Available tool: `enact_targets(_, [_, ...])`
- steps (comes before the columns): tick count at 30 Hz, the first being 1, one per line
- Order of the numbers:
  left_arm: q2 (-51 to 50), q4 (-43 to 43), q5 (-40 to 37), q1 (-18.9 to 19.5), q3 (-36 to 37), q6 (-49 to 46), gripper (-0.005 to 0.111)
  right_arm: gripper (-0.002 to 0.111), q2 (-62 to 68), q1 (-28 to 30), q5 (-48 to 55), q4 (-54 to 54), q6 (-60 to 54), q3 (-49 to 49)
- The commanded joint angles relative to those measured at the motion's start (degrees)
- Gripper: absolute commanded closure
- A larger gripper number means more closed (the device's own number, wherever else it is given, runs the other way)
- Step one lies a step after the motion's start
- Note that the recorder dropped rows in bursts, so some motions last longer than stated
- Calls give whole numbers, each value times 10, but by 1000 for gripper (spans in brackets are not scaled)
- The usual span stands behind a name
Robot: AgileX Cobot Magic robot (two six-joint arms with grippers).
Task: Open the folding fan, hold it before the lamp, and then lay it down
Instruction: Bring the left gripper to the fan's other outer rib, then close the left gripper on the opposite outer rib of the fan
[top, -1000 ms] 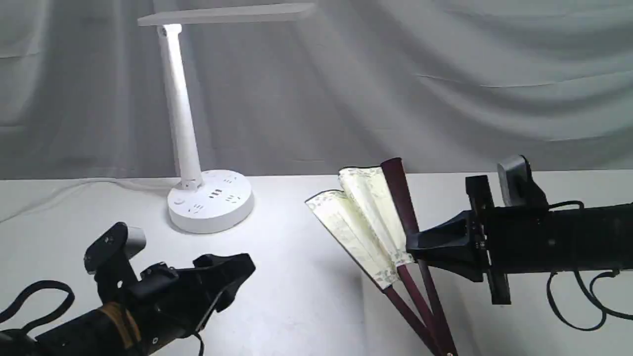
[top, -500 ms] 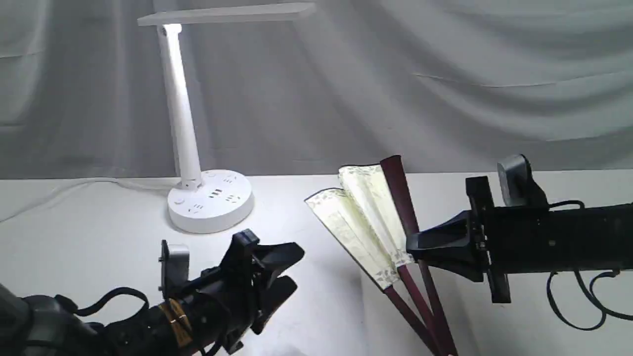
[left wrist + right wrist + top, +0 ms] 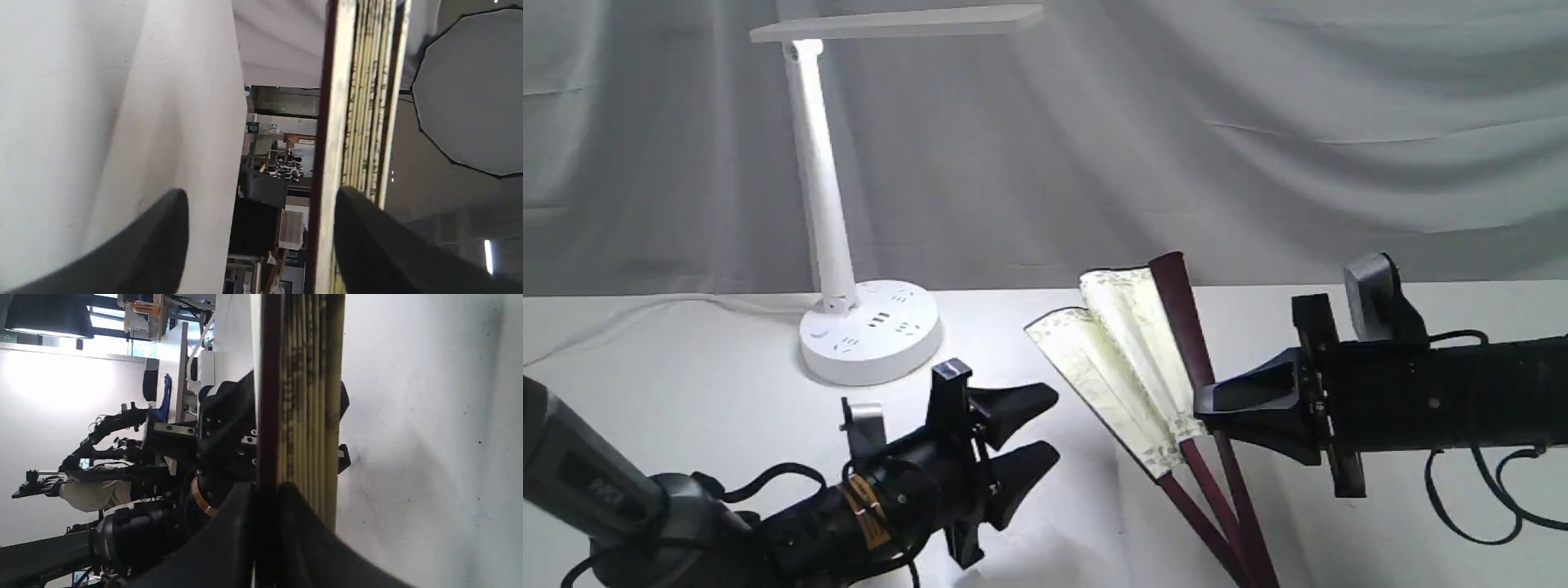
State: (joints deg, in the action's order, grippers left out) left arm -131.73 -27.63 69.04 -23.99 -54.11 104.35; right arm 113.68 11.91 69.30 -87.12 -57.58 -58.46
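Robotics lab, draped grey backdrop [image 3: 1258,122], softbox [image 3: 470,90], other robot arms [image 3: 108,426] beyond

Right of lamp [image 3: 822,204], folding fan [image 3: 1123,351]

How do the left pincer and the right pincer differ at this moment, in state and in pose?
The left pincer is open and holds nothing; the right pincer is shut on the folding fan, at its maroon guard. The left pincer sits low at the left and slants upward; the right pincer reaches in level from the right. Both are black and point toward the partly opened fan.
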Motion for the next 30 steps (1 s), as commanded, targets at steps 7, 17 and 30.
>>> enact_targets(7, [2, -2, 6, -20, -48, 6, 54, 108, -8, 1, 7, -22, -24, 0])
enact_targets(17, [0, 24, -49, -48, -76, 4, 54, 108, -8, 1, 7, -19, -24, 0])
enact_targets(30, [-3, 48, -6, -49, -76, 6, 54, 108, -8, 1, 7, -17, -24, 0])
